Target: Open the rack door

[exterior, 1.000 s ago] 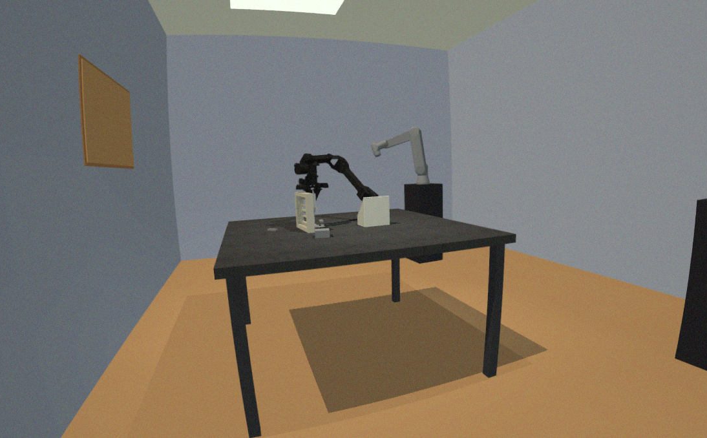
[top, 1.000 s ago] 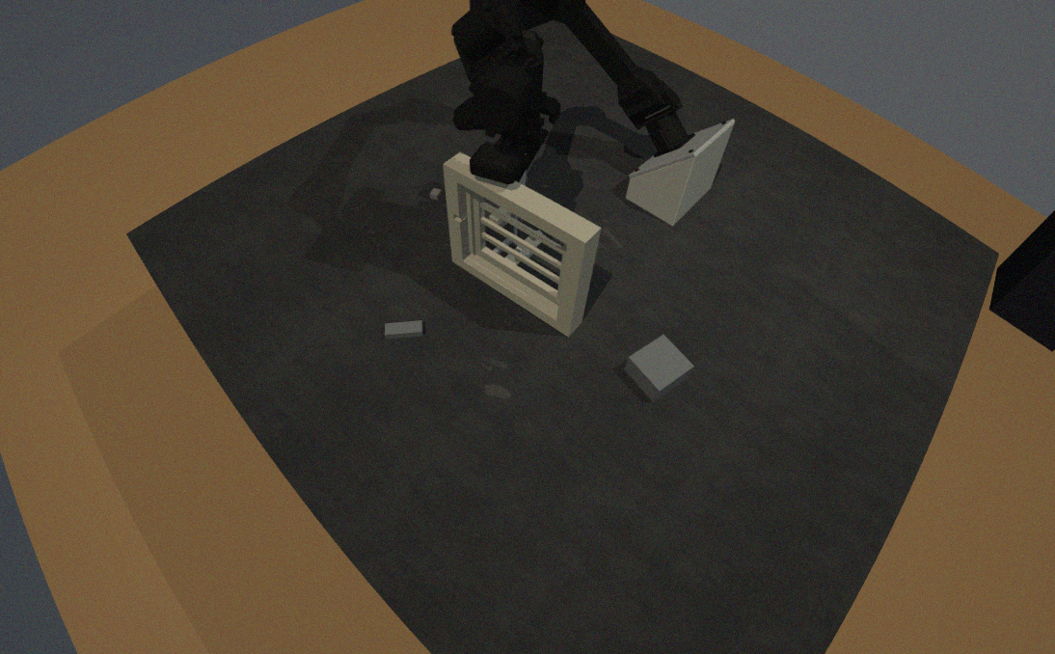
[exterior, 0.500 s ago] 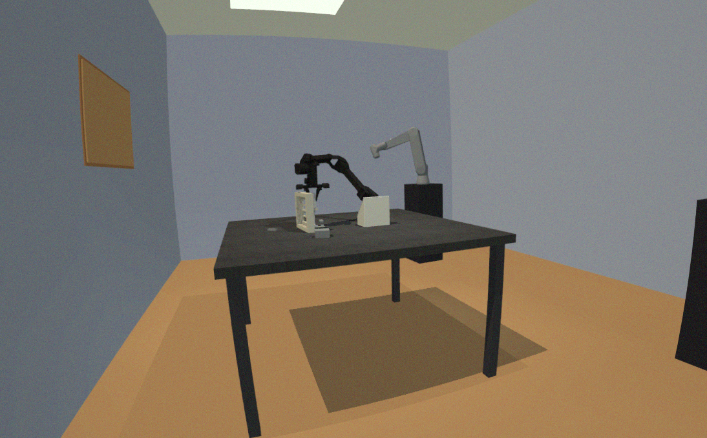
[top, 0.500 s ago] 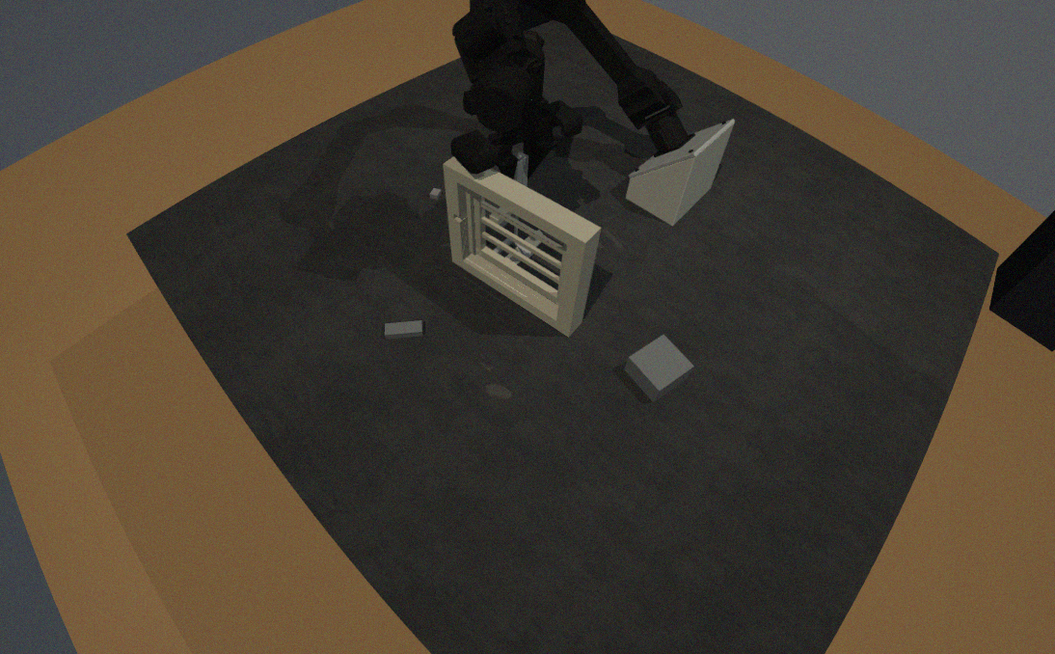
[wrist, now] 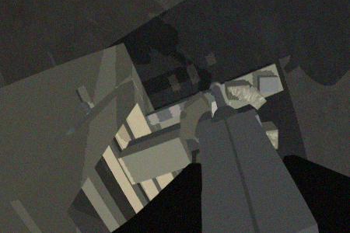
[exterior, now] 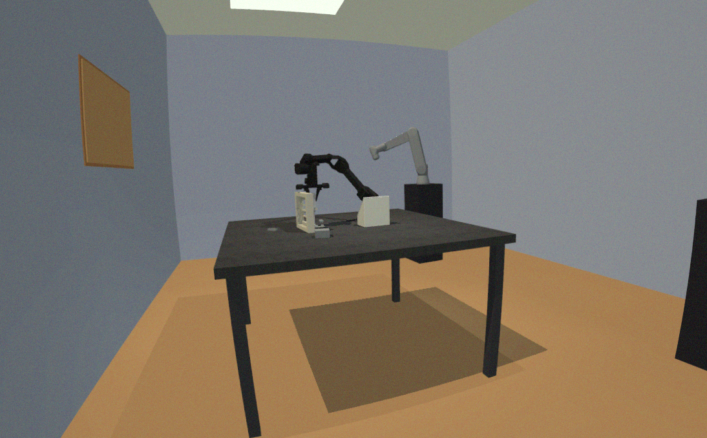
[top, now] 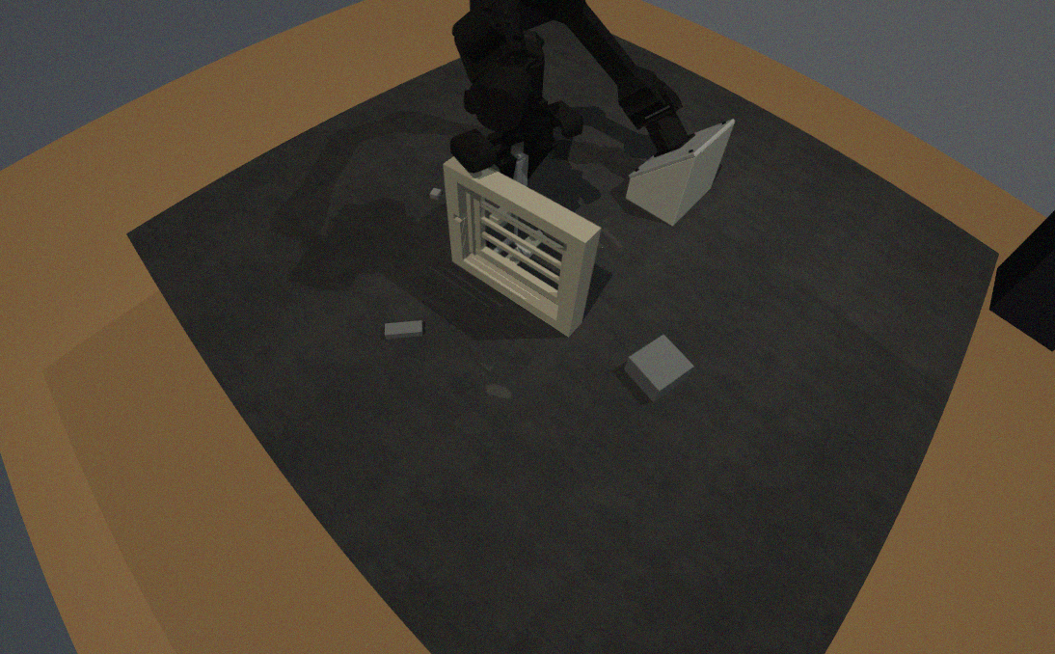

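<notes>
Top view: dark table [top: 799,422] [exterior: 400,234], tan floor; cream rack frame [top: 581,276] [exterior: 309,214] upright, claw [top: 518,162] [exterior: 316,196] [wrist: 243,171] behind it.

Exterior view: bluish walls, brown wall board [exterior: 106,117], second, pale arm [exterior: 417,149], both outside the top view.

Wrist view: grey upright handle [wrist: 237,165] [top: 521,168] clamped in the claw, beside light slats [wrist: 124,178]; door angle unclear.

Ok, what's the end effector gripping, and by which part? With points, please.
The end effector [top: 522,174] [exterior: 316,199] [wrist: 243,171] is closed on something, most likely the rack door's handle. Can't tell which part of it: the fingers hide the hold in the wrist view.
</notes>
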### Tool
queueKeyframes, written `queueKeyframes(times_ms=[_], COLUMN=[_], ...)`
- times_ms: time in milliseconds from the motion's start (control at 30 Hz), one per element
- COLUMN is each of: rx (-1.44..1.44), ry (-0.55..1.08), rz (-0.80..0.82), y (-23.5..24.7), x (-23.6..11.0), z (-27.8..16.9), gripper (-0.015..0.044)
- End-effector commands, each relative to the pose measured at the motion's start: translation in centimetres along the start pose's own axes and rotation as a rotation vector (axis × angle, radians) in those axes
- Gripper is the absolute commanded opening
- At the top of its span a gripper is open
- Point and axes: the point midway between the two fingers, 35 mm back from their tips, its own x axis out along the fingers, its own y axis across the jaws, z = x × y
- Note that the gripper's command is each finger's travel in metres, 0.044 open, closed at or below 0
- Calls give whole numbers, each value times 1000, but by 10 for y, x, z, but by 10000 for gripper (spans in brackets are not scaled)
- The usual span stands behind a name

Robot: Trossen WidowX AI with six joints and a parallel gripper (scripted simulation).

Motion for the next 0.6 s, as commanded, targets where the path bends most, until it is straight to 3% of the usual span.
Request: queueKeyframes(times_ms=[0, 67, 400, 567], rx=[27, 27, 27, -96], ry=[3, 3, 3, 3], rz=[1, 1, 1, 2], y=[1, 1, 1, 1], x=[1, 1, 1, 1], z=[-1, -1, -1, -1], gripper=[26, 26, 288, 298])
